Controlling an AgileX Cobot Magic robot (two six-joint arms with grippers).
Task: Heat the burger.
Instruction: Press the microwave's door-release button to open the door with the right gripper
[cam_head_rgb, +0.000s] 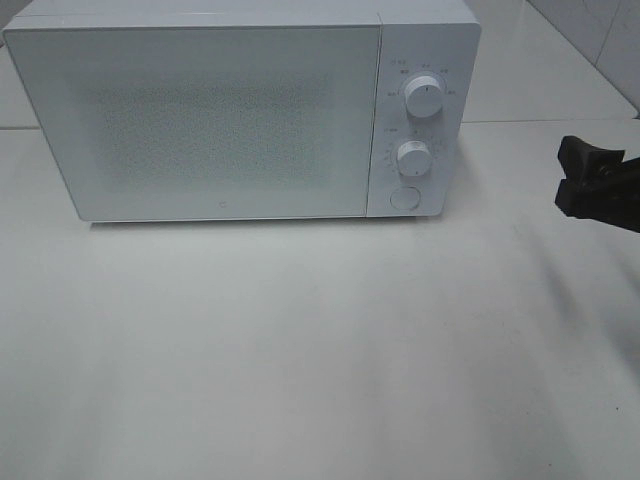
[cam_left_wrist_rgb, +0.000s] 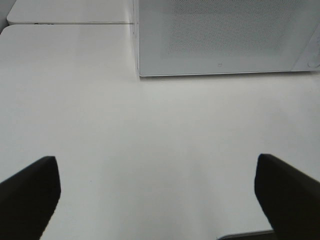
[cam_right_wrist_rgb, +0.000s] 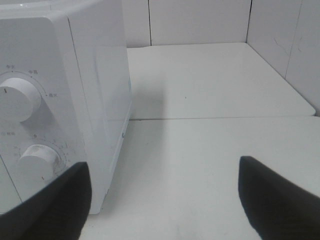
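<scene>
My left tool (cam_left_wrist_rgb: 156, 172) is spread wide, gripping nothing, white surface (cam_left_wrist_rgb: 90, 100) under it. Straight ahead of it sits the microwave (cam_left_wrist_rgb: 215, 40), door closed. My right tool (cam_right_wrist_rgb: 162, 172) gapes wide too, empty, with the microwave's lower knob (cam_right_wrist_rgb: 37, 160) close at its side. The burger? Can't tell where it is.

On the right, the right gripper (cam_head_rgb: 575, 180) hangs off the right side of the microwave (cam_head_rgb: 200, 120), well clear of its casing. In the wrist view its jaws are spread wide and hold nothing. On the left, the left gripper (cam_left_wrist_rgb: 156, 167) faces the microwave's front from well back, jaws also wide and empty.
</scene>
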